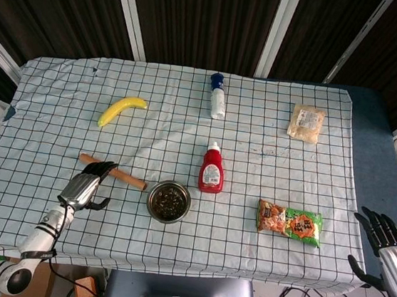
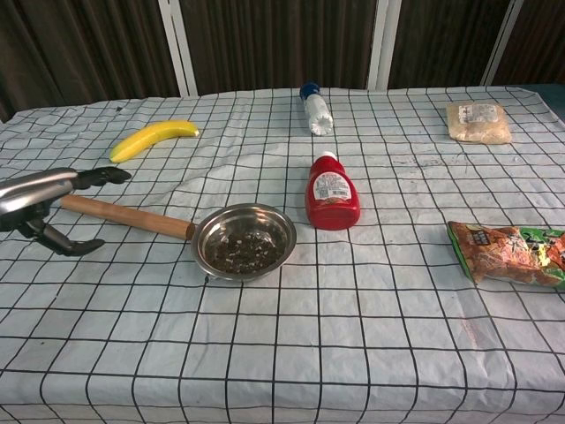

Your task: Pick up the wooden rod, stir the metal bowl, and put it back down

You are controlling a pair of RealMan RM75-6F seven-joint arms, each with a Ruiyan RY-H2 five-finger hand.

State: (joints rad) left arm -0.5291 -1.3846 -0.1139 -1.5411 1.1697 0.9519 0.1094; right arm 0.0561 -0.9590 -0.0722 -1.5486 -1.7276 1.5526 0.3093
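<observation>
The wooden rod [image 1: 123, 176] [image 2: 132, 217] lies flat on the checked cloth, and its right end almost touches the metal bowl [image 1: 153, 193] [image 2: 244, 208], which has dark bits inside. My left hand [image 1: 83, 187] [image 2: 35, 199] sits at the rod's left part, fingers spread and stretched over it, thumb well apart below; it grips nothing. The rod's far left tip shows past the fingers in the head view. My right hand [image 1: 382, 248] hangs open beyond the table's front right corner, far from everything.
A red ketchup bottle [image 1: 211, 170] [image 2: 332, 194] lies just right of the bowl. A banana [image 1: 122, 110] lies at the back left, a blue-capped white bottle [image 1: 218, 97] at the back middle, a pale packet [image 1: 306, 123] at the back right, a snack bag [image 1: 289, 222] at the front right.
</observation>
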